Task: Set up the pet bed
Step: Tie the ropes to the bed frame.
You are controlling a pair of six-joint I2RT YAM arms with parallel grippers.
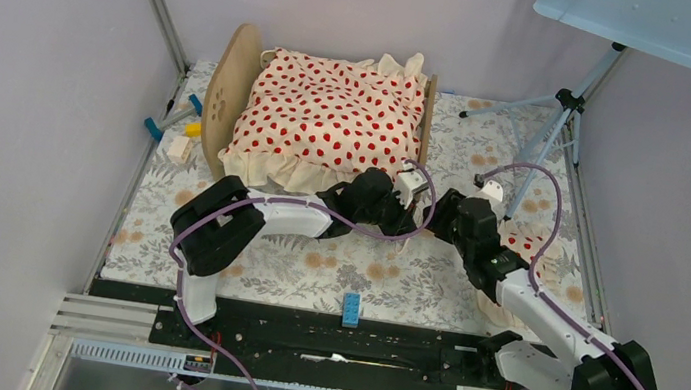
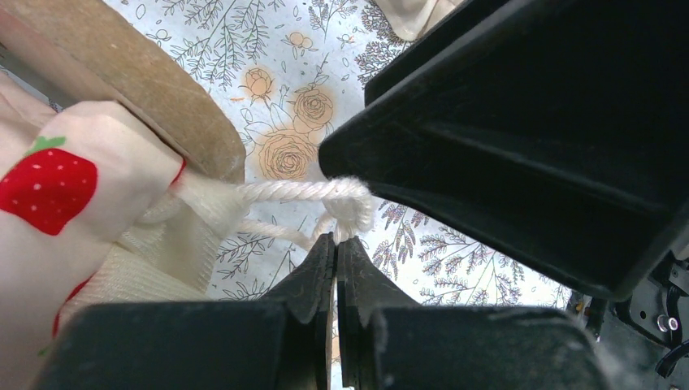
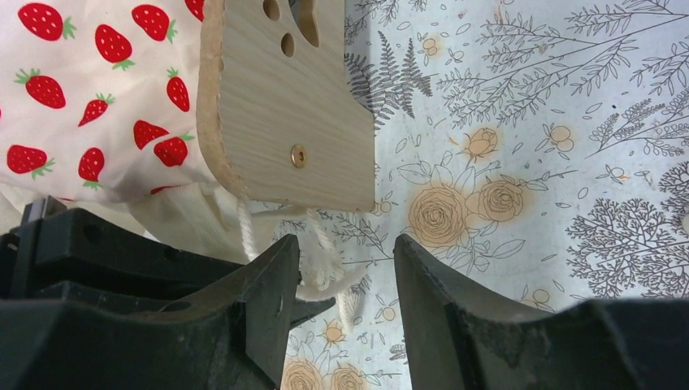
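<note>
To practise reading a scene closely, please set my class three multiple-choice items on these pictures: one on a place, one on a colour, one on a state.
1. Where on the floral mat does the small blue block lie?
A at its far edge
B at its near edge
C at its left edge

2. What is printed on the cream blanket?
A blue stripes
B red strawberries
C green checks

3. How is the right gripper?
A open
B shut on nothing
C shut on the small blue block

Answers:
1 B, the top view shows the block at the mat's near edge.
2 B, the right wrist view shows red strawberries with green tops.
3 A, the right wrist view shows a clear gap between its fingers.
</note>
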